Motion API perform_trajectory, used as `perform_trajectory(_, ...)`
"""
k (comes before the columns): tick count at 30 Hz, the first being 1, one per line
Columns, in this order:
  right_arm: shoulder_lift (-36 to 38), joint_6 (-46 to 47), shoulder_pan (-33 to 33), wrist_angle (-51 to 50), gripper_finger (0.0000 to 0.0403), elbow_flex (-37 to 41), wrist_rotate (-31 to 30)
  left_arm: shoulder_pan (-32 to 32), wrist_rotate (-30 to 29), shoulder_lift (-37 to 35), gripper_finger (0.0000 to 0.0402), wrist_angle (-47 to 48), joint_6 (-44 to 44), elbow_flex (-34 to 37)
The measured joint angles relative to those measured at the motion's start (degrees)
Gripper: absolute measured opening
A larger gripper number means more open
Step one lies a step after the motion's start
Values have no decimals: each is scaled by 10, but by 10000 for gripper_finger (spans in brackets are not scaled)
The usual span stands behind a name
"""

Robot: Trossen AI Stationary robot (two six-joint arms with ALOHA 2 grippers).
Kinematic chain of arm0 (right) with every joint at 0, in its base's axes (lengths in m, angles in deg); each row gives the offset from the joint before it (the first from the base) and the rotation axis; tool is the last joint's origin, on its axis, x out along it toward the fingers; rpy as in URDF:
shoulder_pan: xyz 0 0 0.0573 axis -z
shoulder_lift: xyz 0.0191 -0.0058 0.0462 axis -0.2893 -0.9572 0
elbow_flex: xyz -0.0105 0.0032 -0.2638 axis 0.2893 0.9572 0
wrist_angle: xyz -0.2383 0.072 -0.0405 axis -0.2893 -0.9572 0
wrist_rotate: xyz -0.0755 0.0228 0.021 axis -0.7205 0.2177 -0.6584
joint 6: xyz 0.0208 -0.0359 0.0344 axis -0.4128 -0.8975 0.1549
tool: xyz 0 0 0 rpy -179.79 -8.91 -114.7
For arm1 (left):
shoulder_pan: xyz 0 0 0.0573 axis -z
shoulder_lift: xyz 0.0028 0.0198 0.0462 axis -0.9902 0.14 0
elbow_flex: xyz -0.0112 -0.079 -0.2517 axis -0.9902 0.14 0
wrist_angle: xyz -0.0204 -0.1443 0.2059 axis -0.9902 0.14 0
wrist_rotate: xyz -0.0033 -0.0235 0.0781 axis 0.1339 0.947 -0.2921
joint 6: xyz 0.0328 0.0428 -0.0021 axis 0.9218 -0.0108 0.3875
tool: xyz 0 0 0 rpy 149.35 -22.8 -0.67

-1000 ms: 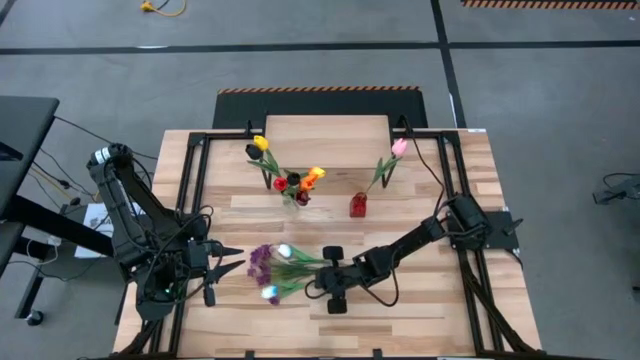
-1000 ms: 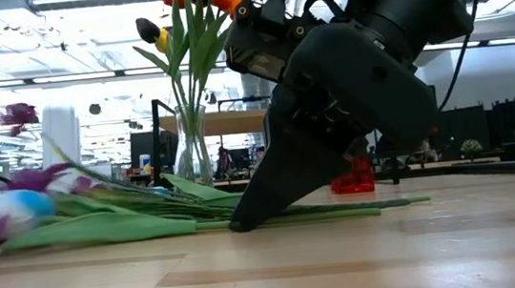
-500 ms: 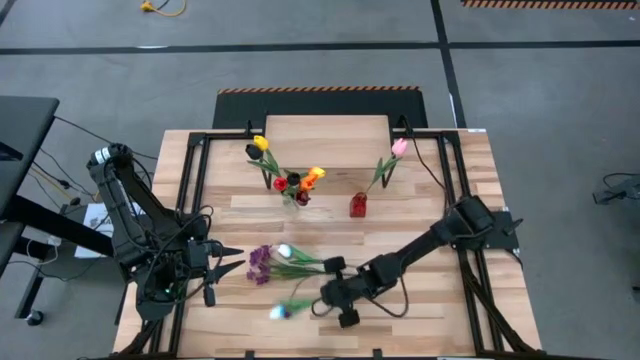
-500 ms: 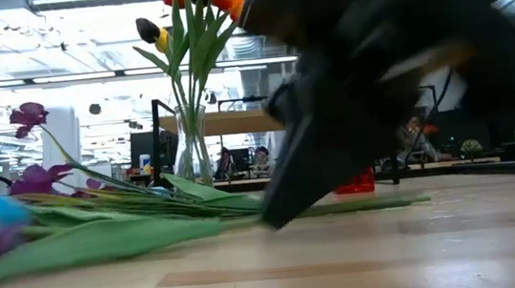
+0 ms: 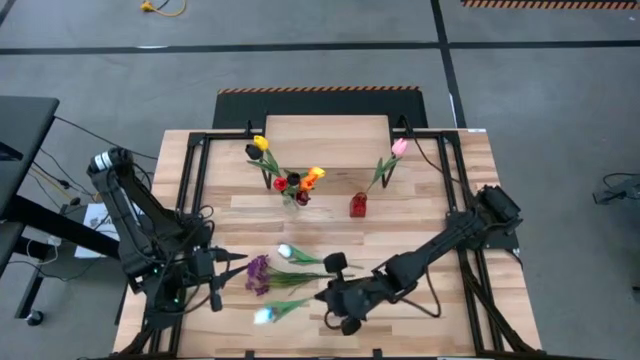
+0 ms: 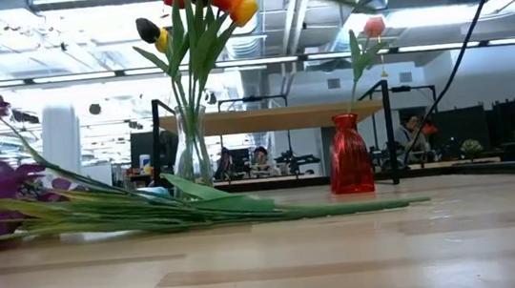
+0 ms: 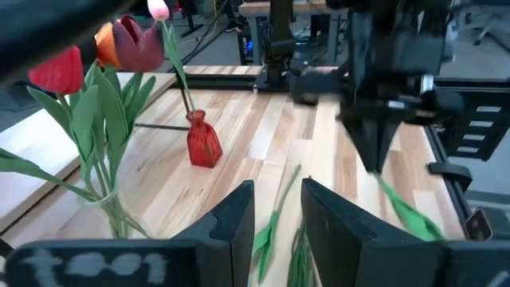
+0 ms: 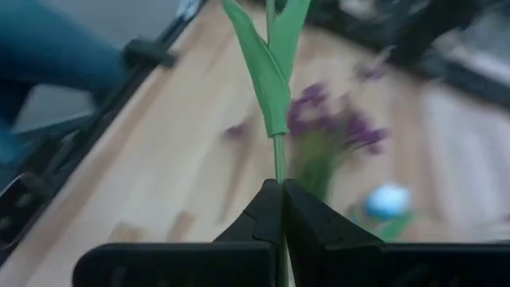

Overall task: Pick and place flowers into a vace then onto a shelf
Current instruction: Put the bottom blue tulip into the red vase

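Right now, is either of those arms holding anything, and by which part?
Yes. The right pincer is shut on a flower, gripping its green stem just below the leaves. The left pincer holds nothing.

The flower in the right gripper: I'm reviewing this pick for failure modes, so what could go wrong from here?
The right gripper is shut on one thin green stem, pinched low, so the flower may swivel or slip out in transit.
The purple sprigs and other stems lie close by and could get dragged along.
The clear vase already holds several tulips, so threading another stem in could jam or tip it.
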Motion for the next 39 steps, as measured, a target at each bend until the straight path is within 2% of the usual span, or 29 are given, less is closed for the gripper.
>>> perform_trajectory(4, 24, -26, -10, 21, 0, 0, -89, -3, -1, 11, 96, 0, 0, 0)
perform_trajectory(7, 34, -55, -14, 65, 0, 0, -133, -6, -16, 15, 96, 0, -6, 0)
perform_trajectory(11, 37, -117, -15, 170, 0, -1, -162, -6, -56, 14, 96, -1, -20, 0)
perform_trajectory(15, 37, -179, -14, 297, 0, -1, -165, -6, -85, 14, 96, -1, -23, 0)
perform_trajectory(18, 37, -212, -14, 451, 0, 25, -122, -6, -95, 14, 96, -1, -24, 0)
perform_trajectory(22, 35, -216, 7, 676, 0, 90, 11, -6, -95, 14, 96, -1, -24, 0)
perform_trajectory(24, 35, -191, 27, 742, 0, 120, 59, -6, -95, 14, 96, -1, -29, 0)
perform_trajectory(27, 34, -135, 59, 771, 0, 147, 109, -6, -105, 14, 96, -10, -29, 0)
perform_trajectory(31, 3, -93, 81, 827, 0, 154, 131, -6, -152, 28, 96, -37, 4, 0)
perform_trajectory(34, -29, -83, 84, 870, 0, 149, 131, -21, -147, 31, 96, -75, 74, 0)
perform_trajectory(37, -33, -72, 91, 881, 0, 148, 116, -49, -83, 28, 95, -149, 157, 0)
perform_trajectory(39, -32, -67, 97, 871, 0, 147, 103, -70, -8, 25, 88, -257, 258, 0)
